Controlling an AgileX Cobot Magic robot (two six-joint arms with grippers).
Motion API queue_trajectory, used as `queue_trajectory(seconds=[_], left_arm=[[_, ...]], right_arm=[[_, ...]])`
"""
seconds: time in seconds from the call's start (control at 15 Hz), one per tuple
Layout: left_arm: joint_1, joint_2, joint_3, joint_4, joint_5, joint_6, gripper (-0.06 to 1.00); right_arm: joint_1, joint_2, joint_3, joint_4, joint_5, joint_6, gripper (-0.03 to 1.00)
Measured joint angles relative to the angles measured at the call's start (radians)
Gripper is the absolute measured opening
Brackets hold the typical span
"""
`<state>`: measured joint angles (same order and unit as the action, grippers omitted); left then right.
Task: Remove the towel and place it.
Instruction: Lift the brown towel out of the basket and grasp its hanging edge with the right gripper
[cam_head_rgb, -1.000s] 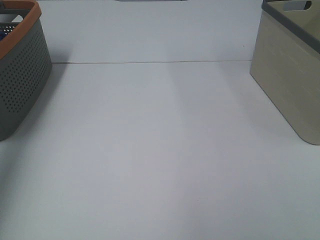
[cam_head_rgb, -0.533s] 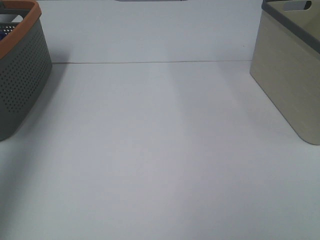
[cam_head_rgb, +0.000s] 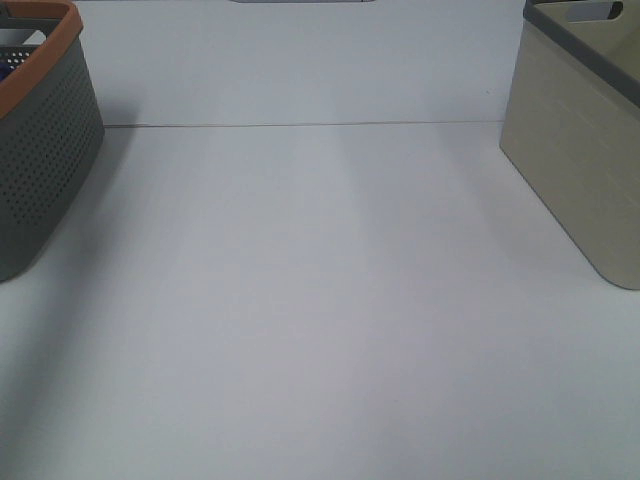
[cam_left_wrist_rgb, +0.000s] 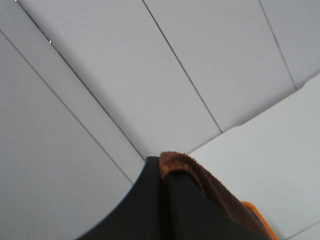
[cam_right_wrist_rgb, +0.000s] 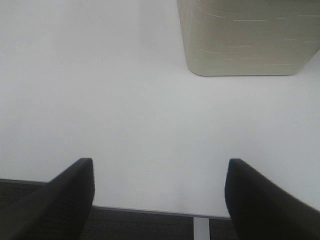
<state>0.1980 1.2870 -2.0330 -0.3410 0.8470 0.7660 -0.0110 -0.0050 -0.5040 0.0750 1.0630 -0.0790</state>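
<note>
The towel is a dark reddish-brown soft cloth, seen only in the left wrist view. My left gripper is shut on it, its black fingers pinched together with the cloth bulging at their tips and trailing down one side. That view looks up at a pale panelled wall. My right gripper is open and empty, its two black fingers wide apart over the white table near its front edge. Neither gripper nor the towel shows in the exterior high view.
A grey perforated basket with an orange rim stands at the left; a sliver of its orange rim shows behind the towel. A beige bin with a dark rim stands at the right, also in the right wrist view. The white table lies between them.
</note>
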Motion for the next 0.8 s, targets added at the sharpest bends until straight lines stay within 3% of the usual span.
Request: queue_trajectory(seconds=[0.2,0.4,0.67,0.8], left_arm=[[0.0,0.0,-0.032,-0.085,0.07,0.0,0.0],[0.0,0.019,-0.032,-0.094,0.136,0.0,0.0],[0.0,0.022,-0.032,-0.12,0.15,0.003,0.0],[-0.012,0.033,-0.031,-0.127,0.149,-0.043,0.0]], right_arm=[[0.0,0.0,0.0,0.0,0.0,0.0,0.64],[0.0,0.0,0.0,0.0,0.0,0.0,0.64],[0.0,0.0,0.0,0.019,-0.001,0.0,0.64],[0.0,0.0,0.0,0.054,-0.005,-0.002,0.64]])
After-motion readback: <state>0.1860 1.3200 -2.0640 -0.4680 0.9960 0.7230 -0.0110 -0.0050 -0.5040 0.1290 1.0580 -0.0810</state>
